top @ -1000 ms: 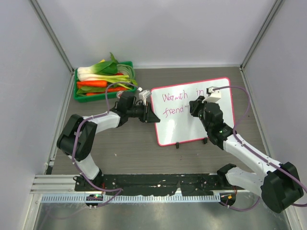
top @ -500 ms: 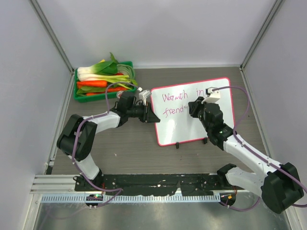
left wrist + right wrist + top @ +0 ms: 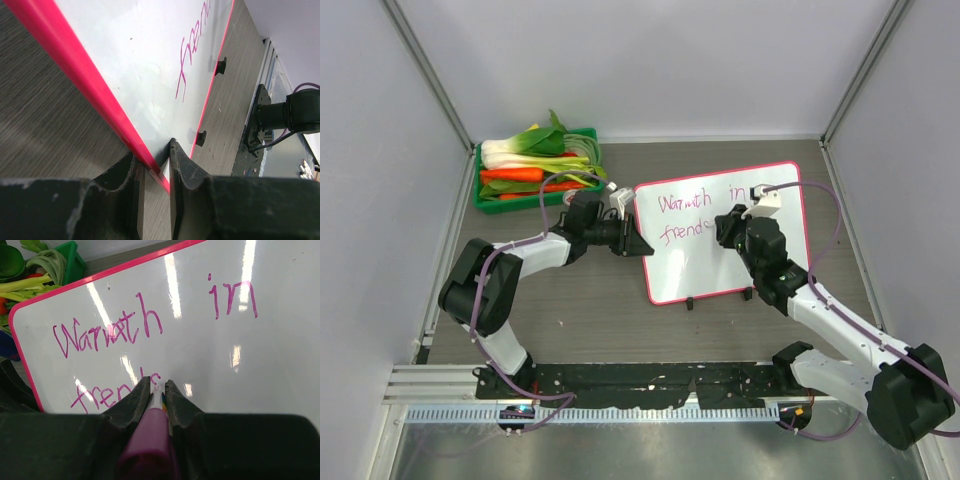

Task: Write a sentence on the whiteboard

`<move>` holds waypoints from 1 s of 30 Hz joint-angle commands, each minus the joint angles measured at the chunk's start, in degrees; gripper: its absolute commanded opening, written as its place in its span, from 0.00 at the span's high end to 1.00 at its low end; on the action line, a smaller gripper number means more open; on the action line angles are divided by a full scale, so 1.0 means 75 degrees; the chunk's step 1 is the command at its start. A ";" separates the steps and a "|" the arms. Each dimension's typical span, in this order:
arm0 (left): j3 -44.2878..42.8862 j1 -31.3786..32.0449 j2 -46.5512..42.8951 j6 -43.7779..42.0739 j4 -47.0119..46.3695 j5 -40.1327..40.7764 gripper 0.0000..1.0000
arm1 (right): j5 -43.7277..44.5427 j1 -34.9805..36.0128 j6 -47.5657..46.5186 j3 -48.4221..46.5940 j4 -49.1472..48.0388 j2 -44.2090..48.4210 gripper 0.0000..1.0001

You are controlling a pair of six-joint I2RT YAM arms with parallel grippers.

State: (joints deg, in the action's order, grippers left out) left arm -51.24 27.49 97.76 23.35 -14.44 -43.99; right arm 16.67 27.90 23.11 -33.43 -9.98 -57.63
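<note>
Right tool [image 3: 158, 385] clenched on a pink marker [image 3: 150, 440], tip at the whiteboard [image 3: 720, 270]; left tool [image 3: 156, 160] pinching the board's frame.
The whiteboard sits on the table [image 3: 570, 310] right of centre, black feet along its near edge. The sentence [image 3: 107, 332] runs in pink script, "Warmth in" above a second line beginning "fren", with the marker tip at that line's end. The left tool's fingers grip either side of the pink frame at the board's left edge. A green crate [image 3: 478, 180] of vegetables [image 3: 535, 160] sits well apart, far left.

On whiteboard [image 3: 280, 365], pink script [image 3: 125, 332]: ln 1 "Warmth in", ln 2 "frend", end unclear.
</note>
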 commanded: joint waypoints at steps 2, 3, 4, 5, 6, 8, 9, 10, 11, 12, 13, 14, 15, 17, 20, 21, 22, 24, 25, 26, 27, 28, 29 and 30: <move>0.0141 0.0202 0.0290 -0.1016 0.0776 0.0955 1.00 | 0.0204 -0.0029 -0.0094 0.0075 0.0205 0.0160 0.99; 0.0141 0.0214 0.0290 -0.1016 0.0776 0.0966 1.00 | 0.0180 -0.0029 -0.0094 0.0075 0.0229 0.0160 0.99; 0.0141 0.0203 0.0290 -0.1016 0.0776 0.0955 1.00 | 0.0169 -0.0029 -0.0094 0.0098 0.0240 0.0183 0.99; 0.0153 0.0203 0.0267 -0.1016 0.0765 0.0955 1.00 | 0.0122 -0.0040 -0.0094 0.0110 0.0241 0.0172 0.99; 0.0153 0.0203 0.0267 -0.1016 0.0765 0.0943 1.00 | 0.0087 -0.0029 -0.0094 0.0121 0.0252 0.0172 0.98; 0.0153 0.0203 0.0267 -0.1016 0.0765 0.0955 1.00 | 0.0086 -0.0029 -0.0082 0.0145 0.0299 0.0172 0.99; 0.0153 0.0203 0.0267 -0.1016 0.0765 0.0955 1.00 | 0.0075 -0.0029 -0.0093 0.0156 0.0311 0.0207 0.99; 0.0153 0.0203 0.0267 -0.1016 0.0765 0.0955 1.00 | 0.0052 -0.0029 -0.0082 0.0180 0.0311 0.0207 0.99; 0.0153 0.0203 0.0267 -0.1016 0.0765 0.0955 1.00 | 0.0028 -0.0029 -0.0070 0.0180 0.0299 0.0218 0.99; 0.0153 0.0203 0.0267 -0.1016 0.0765 0.0955 1.00 | -0.0007 -0.0029 -0.0059 0.0180 0.0299 0.0230 0.99; 0.0153 0.0203 0.0267 -0.1016 0.0765 0.0943 1.00 | -0.0054 -0.0029 -0.0047 0.0192 0.0299 0.0242 0.99; 0.0153 0.0203 0.0278 -0.1016 0.0753 0.0943 1.00 | -0.0089 -0.0029 -0.0012 0.0180 0.0264 0.0230 0.99; 0.0153 0.0203 0.0290 -0.1016 0.0765 0.0943 1.00 | -0.0124 -0.0017 -0.0012 0.0180 0.0252 0.0219 0.99; 0.0153 0.0203 0.0267 -0.1016 0.0765 0.0943 1.00 | -0.0194 -0.0040 0.0059 0.0203 0.0147 0.0184 0.98; 0.0153 0.0202 0.0278 -0.1016 0.0753 0.0931 1.00 | -0.0277 -0.0029 0.0164 0.0192 -0.0005 0.0079 0.98; 0.0153 0.0203 0.0267 -0.1016 0.0753 0.0931 1.00 | -0.0312 -0.0029 0.0187 0.0157 -0.0017 0.0055 0.98; 0.0153 0.0203 0.0267 -0.1016 0.0753 0.0931 1.00 | -0.0335 -0.0029 0.0223 0.0157 -0.0099 -0.0015 0.99; 0.0153 0.0214 0.0267 -0.1016 0.0765 0.0931 1.00 | -0.0335 -0.0029 0.0258 0.0122 -0.0192 -0.0097 0.98; 0.0153 0.0203 0.0267 -0.1016 0.0765 0.0931 1.00 | -0.0324 -0.0029 0.0293 0.0098 -0.0228 -0.0133 0.99; 0.0153 0.0203 0.0278 -0.1016 0.0765 0.0931 1.00 | -0.0312 -0.0029 0.0293 0.0075 -0.0228 -0.0145 0.99; 0.0153 0.0191 0.0267 -0.1016 0.0765 0.0931 1.00 | -0.0277 -0.0029 0.0316 0.0005 -0.0217 -0.0156 0.99; 0.0153 0.0191 0.0278 -0.1016 0.0765 0.0931 1.00 | -0.0265 -0.0029 0.0340 -0.0007 -0.0217 -0.0133 0.99; 0.0141 0.0214 0.0290 -0.1016 0.0765 0.0931 1.00 | -0.0265 -0.0029 0.0328 -0.0077 -0.0228 -0.0110 0.99; 0.0141 0.0203 0.0279 -0.1028 0.0776 0.0931 1.00 | -0.0265 -0.0029 0.0317 -0.0124 -0.0228 -0.0040 0.99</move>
State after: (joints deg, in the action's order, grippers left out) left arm -51.24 27.49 97.76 23.35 -14.31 -43.86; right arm 14.33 27.90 24.82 -32.56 -10.74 -57.78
